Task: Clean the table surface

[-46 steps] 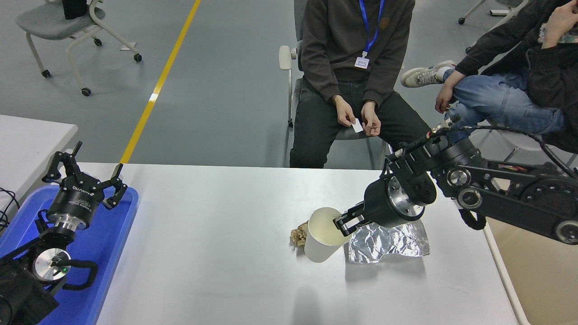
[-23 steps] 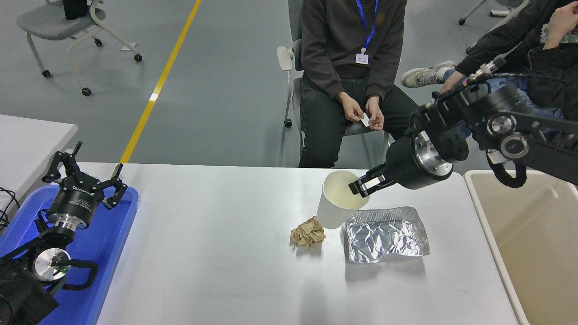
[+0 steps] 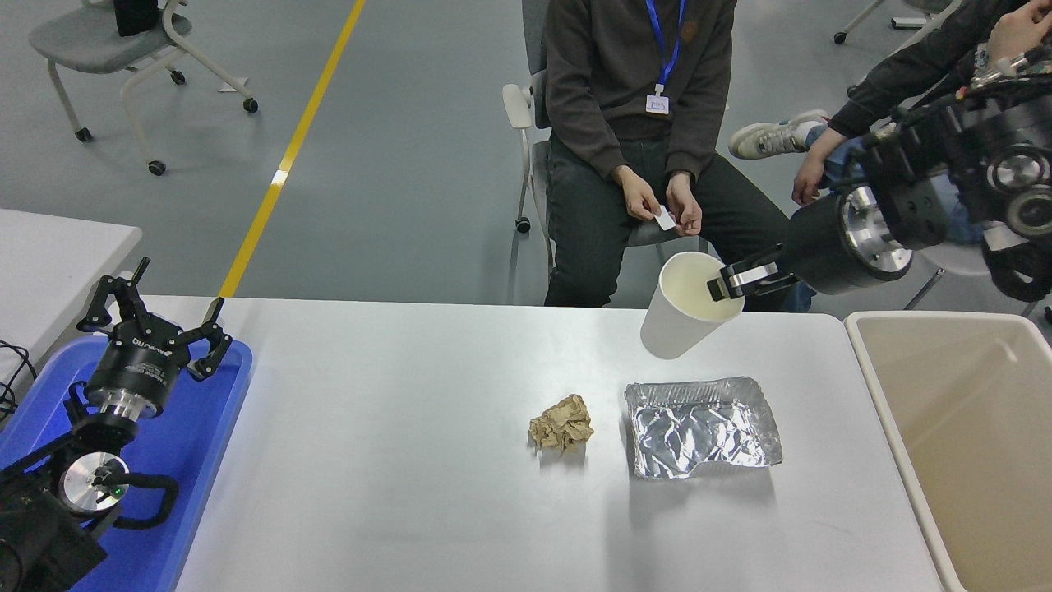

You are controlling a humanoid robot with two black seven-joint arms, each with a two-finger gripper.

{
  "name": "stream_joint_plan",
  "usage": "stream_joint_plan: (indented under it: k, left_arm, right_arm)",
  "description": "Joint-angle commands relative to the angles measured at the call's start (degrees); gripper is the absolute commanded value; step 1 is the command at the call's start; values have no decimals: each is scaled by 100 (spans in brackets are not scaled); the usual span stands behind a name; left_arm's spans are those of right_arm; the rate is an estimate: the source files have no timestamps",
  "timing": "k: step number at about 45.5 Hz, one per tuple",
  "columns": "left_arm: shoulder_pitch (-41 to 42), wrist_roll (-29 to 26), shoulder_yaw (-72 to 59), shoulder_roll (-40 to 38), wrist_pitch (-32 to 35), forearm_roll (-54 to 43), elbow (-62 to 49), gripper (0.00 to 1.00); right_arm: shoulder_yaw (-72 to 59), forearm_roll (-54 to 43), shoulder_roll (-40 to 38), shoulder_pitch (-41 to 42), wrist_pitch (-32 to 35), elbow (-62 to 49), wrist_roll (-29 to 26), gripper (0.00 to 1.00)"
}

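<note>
One right claw (image 3: 723, 284) pinches the rim of a tilted white paper cup (image 3: 686, 306), mouth facing the camera. Below it the worktop (image 3: 394, 460) runs long left to right; the left claw (image 3: 156, 308) rests spread wide.

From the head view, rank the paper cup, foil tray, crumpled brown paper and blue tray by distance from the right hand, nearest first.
1. Paper cup: held at its rim by the right hand.
2. Foil tray: on the table below it.
3. Crumpled brown paper: mid-table.
4. Blue tray: far left edge.
</note>
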Motion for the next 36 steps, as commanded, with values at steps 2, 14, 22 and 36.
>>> stream_joint_plan:
  k: [2,14,22,36]
  left_arm:
    - [0,0,0,0,0,0,0,100]
    - [0,0,0,0,0,0,0,100]
    - [0,0,0,0,0,0,0,100]
    - [0,0,0,0,0,0,0,100]
  right_arm:
    - [6,-230,-405,-120,-31,-553,514,0]
    - [-3,-468,-642,-384,-83,-1142,1156,0]
    - [-20,-643,-923,-762,-224,-1222,1507,0]
    - [-143,-933,-1328,-1263,-768,-1775,2404,0]
